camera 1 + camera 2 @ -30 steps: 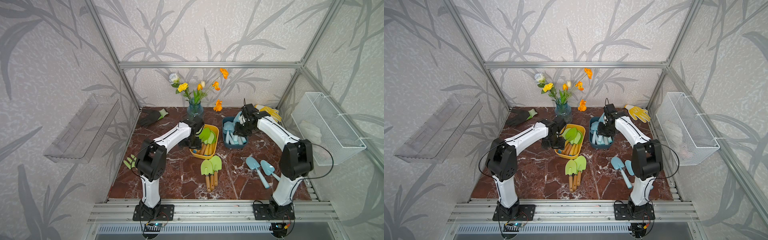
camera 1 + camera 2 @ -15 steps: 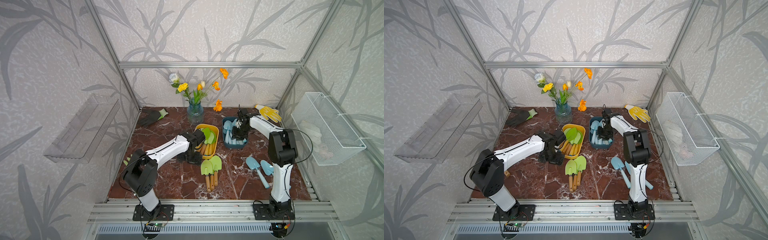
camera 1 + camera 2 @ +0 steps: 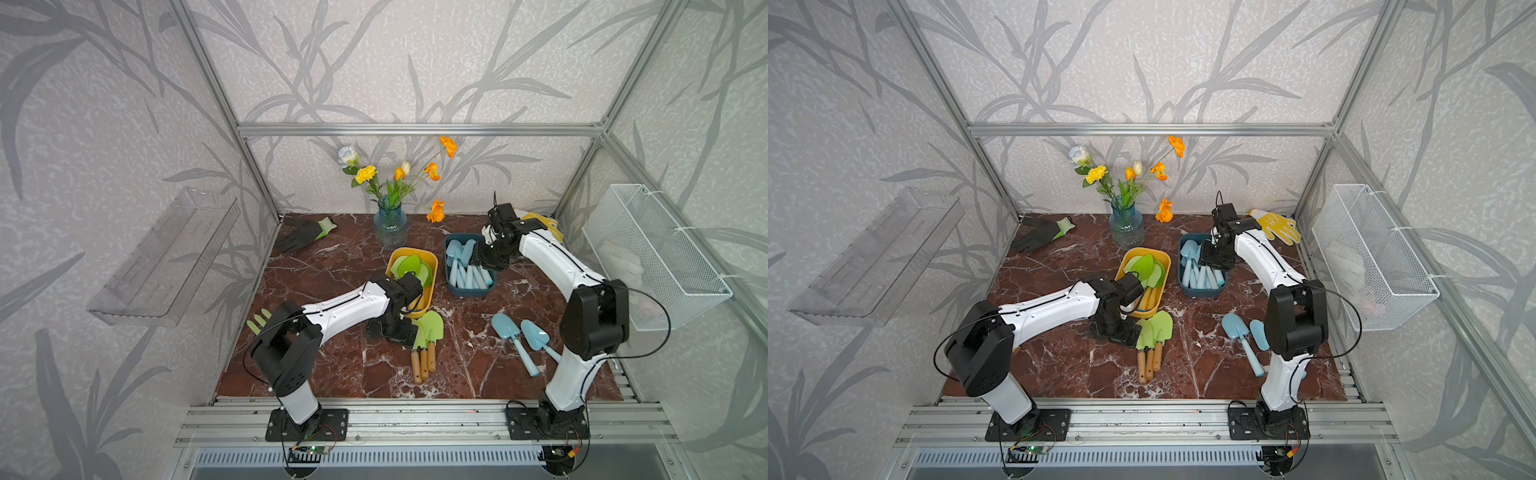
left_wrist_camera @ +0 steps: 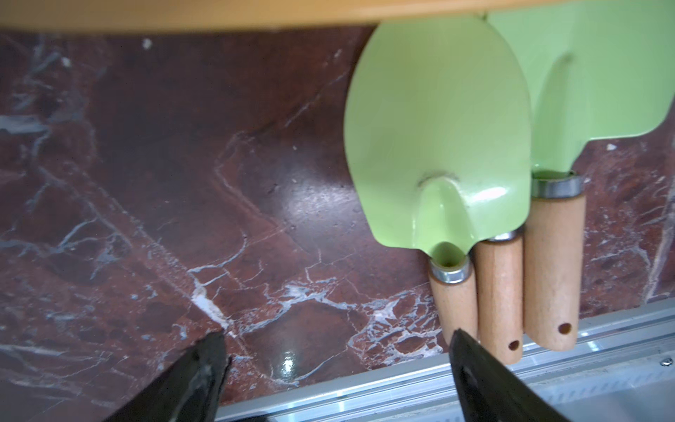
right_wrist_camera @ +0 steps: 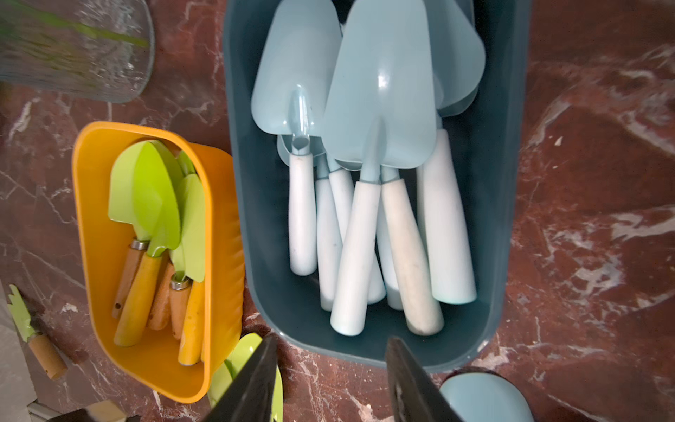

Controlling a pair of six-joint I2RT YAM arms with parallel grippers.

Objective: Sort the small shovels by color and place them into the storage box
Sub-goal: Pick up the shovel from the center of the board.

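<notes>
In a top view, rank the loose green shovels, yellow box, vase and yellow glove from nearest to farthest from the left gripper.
1. The loose green shovels, on the table right beside the left gripper.
2. The yellow box, just behind it.
3. The vase, back centre.
4. The yellow glove, back right corner.

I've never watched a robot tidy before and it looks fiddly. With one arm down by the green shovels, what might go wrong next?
The three lime-green, wooden-handled shovels lie pressed together, so the open left gripper beside them might catch two or knock them askew. The dark blue plastic box is already heaped with pale blue shovels; the two loose blue shovels may end up poking over its rim.
</notes>
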